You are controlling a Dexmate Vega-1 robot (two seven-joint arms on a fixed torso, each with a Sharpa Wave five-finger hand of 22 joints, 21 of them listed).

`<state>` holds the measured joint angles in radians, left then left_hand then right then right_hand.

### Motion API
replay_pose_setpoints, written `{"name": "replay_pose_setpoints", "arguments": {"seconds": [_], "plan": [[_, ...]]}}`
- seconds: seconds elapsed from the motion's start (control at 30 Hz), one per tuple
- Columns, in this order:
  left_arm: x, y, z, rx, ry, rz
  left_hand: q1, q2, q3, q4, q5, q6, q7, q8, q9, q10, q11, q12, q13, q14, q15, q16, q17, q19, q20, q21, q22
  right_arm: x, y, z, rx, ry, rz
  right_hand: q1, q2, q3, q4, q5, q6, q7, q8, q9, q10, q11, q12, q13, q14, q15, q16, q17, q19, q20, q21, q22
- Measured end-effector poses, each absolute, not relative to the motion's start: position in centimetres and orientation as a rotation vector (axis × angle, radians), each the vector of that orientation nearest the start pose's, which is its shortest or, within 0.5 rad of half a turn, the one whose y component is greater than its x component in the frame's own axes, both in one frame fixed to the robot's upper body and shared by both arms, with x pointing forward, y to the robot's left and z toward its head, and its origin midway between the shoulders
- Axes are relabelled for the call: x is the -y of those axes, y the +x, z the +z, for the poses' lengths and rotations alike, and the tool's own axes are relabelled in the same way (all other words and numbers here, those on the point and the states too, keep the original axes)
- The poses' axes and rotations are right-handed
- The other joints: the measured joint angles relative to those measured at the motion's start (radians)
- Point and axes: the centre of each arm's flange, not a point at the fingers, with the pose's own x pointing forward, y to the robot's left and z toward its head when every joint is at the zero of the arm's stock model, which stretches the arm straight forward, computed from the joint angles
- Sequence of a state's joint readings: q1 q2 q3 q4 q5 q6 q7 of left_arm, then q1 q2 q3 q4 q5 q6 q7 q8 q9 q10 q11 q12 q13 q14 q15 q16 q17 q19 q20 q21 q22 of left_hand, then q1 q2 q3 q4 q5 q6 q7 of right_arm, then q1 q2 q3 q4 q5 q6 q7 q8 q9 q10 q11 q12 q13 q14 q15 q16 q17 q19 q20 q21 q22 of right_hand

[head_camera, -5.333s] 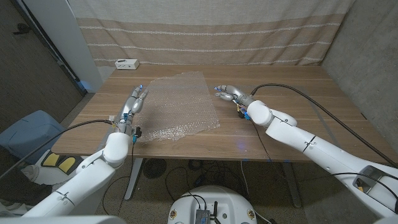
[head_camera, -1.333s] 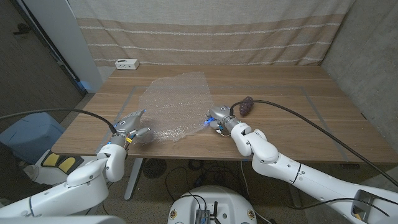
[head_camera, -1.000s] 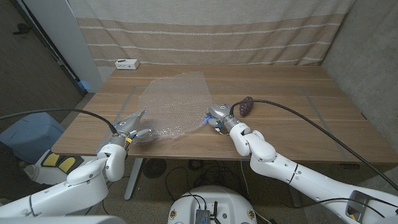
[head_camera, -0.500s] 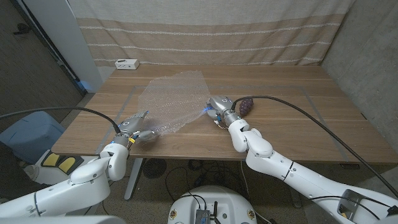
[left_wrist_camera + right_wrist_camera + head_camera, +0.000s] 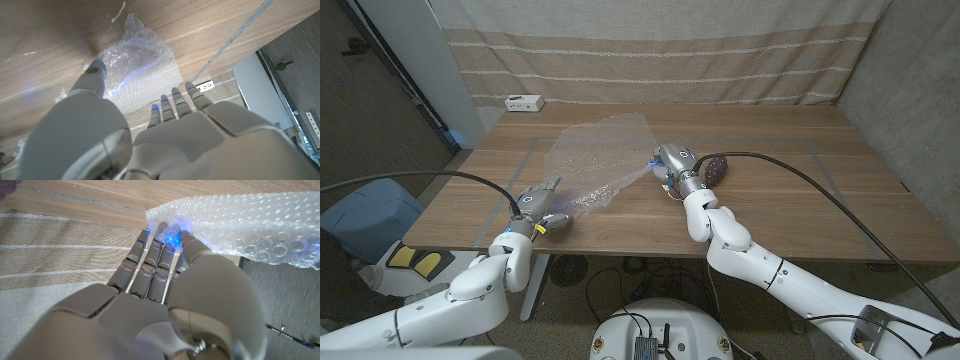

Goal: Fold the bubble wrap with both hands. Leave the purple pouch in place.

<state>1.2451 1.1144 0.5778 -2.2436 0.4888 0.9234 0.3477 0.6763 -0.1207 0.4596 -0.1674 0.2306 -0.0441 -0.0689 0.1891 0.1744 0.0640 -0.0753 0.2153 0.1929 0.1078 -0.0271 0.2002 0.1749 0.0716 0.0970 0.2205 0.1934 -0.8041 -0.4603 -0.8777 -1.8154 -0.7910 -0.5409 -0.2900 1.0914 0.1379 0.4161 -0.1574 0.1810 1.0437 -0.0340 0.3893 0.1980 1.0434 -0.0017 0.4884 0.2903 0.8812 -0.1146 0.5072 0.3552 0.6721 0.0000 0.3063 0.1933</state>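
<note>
Head view shows purple pouch (image 5: 717, 169) beside right hand (image 5: 670, 163)

Clear bubble wrap (image 5: 597, 165) near corners lifted; purple pouch (image 5: 716, 170) beside.

Wooden desk (image 5: 790, 190) before a beige striped curtain (image 5: 650, 50); white power strip (image 5: 523, 102) at its far corner; grey wall (image 5: 910, 90) alongside.

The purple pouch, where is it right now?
In the head view the purple pouch lies on the wooden table, on the robot's right side, just beside the right hand that holds the bubble wrap.
</note>
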Motion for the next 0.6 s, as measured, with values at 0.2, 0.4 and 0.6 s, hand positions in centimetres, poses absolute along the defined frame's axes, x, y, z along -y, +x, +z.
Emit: {"name": "replay_pose_setpoints", "arguments": {"seconds": [0.2,0.4,0.6], "plan": [[-29.3,49.1,-11.0,0.268,1.480,0.399,0.057,0.033,0.000,0.000,0.000,0.053,-0.002,0.015,0.000,0.050,-0.010,0.015,0.000,0.055,-0.012,0.008,0.000,0.054,-0.004,0.017,0.000,5.5,55.6,-2.7,0.787,-1.260,-0.211,0.001,-0.001,0.002,-0.003,0.000,0.009,0.009,-0.001,0.000,0.000,0.000,0.004,0.002,0.002,-0.002,0.000,0.000,0.005,0.005,0.003,0.000],[-28.3,49.4,-11.3,0.315,1.501,0.441,0.092,0.055,-0.001,0.004,-0.016,0.090,-0.039,0.019,0.000,0.105,-0.015,0.029,0.000,0.110,-0.012,0.014,0.000,0.103,-0.002,0.034,0.005,5.1,55.2,-2.3,0.820,-1.239,-0.216,0.001,-0.001,0.002,-0.003,0.000,0.009,0.009,-0.003,0.000,0.000,0.000,0.004,0.006,0.003,0.000,0.000,0.000,0.005,0.005,0.003,0.000],[-27.4,50.0,-11.9,0.324,1.514,0.443,0.185,0.092,-0.010,0.005,-0.036,0.155,-0.035,0.019,0.001,0.234,-0.035,0.058,0.000,0.252,-0.014,0.044,0.005,0.191,-0.016,0.073,0.012,5.0,54.8,-2.0,0.849,-1.223,-0.219,0.001,-0.002,0.002,-0.003,0.000,0.009,0.009,-0.004,0.000,0.000,0.000,0.011,0.006,0.007,-0.003,0.000,0.005,0.005,0.005,0.003,0.005]]}}
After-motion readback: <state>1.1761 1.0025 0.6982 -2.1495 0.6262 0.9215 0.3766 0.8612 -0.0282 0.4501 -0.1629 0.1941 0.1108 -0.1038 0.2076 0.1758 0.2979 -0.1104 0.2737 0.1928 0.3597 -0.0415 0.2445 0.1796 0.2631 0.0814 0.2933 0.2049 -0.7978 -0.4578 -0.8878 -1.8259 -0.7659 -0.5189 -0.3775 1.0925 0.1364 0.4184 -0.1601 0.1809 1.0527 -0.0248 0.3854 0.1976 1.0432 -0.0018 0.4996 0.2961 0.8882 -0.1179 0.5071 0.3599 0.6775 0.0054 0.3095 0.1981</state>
